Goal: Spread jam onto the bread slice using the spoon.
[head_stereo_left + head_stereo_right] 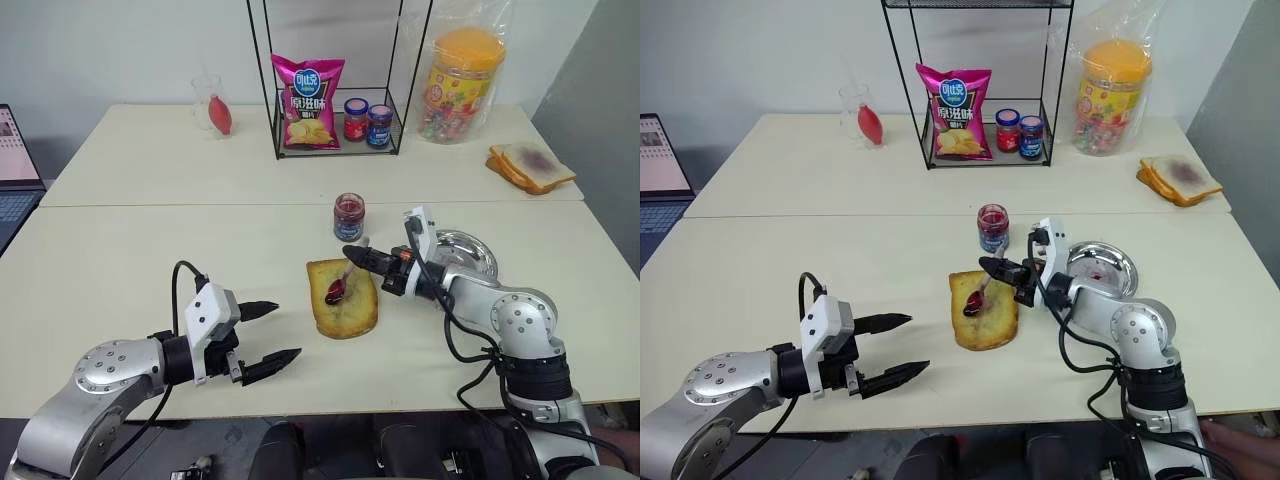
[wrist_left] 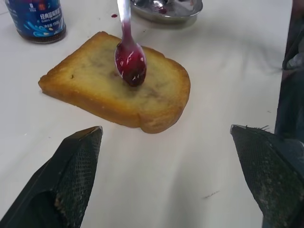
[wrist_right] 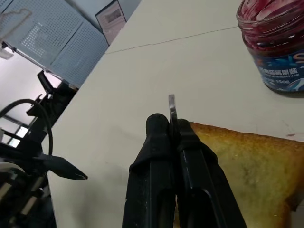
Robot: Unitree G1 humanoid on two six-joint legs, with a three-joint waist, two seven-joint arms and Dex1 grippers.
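The bread slice (image 1: 350, 312) lies flat on the near table, toasted golden with a greyish smear. The spoon (image 1: 338, 289) slants down towards it, and its bowl, loaded with red jam (image 2: 130, 64), hovers over the slice's middle. My right gripper (image 1: 352, 254) is shut on the spoon's handle (image 3: 171, 105) just behind the slice. The open jam jar (image 1: 349, 217) with its blue label stands right behind the bread. To the left of the slice, my left gripper (image 1: 281, 331) hangs open and holds nothing, its fingers pointing at the bread.
A shiny metal dish (image 1: 468, 253) with jam stains sits to the right, behind my right arm. On the far table are a wire rack (image 1: 335, 120) with a chip bag and two lidded jars, a candy jar (image 1: 462, 85), stacked bread (image 1: 530, 166) and a glass cup (image 1: 210, 103). A laptop (image 1: 15, 160) is at far left.
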